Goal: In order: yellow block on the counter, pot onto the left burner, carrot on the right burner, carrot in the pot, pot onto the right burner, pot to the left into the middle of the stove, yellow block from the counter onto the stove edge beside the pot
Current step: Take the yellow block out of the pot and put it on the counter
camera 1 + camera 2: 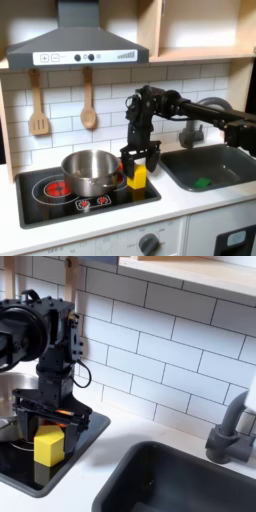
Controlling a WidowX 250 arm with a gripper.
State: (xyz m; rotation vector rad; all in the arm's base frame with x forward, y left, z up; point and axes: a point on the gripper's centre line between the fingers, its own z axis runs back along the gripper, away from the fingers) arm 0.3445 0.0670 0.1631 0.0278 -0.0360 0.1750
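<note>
The steel pot [90,172] stands in the middle of the black stove [30,186], partly over the left burner ring. The yellow block [137,178] rests upright on the stove's right edge, right of the pot in the first exterior view. My gripper [140,166] is lowered around the block, open, its fingers wider apart than the block. In the second exterior view the yellow block [48,446] sits near the stove [22,471] corner between the gripper's fingers, with the pot [8,406] behind. The carrot is hidden.
The off-white counter [172,205] runs between the stove and the grey sink [232,160], which holds a small green piece [203,182]. A faucet [232,431] stands behind the sink. Two wooden utensils [88,110] hang on the tiled wall under the hood.
</note>
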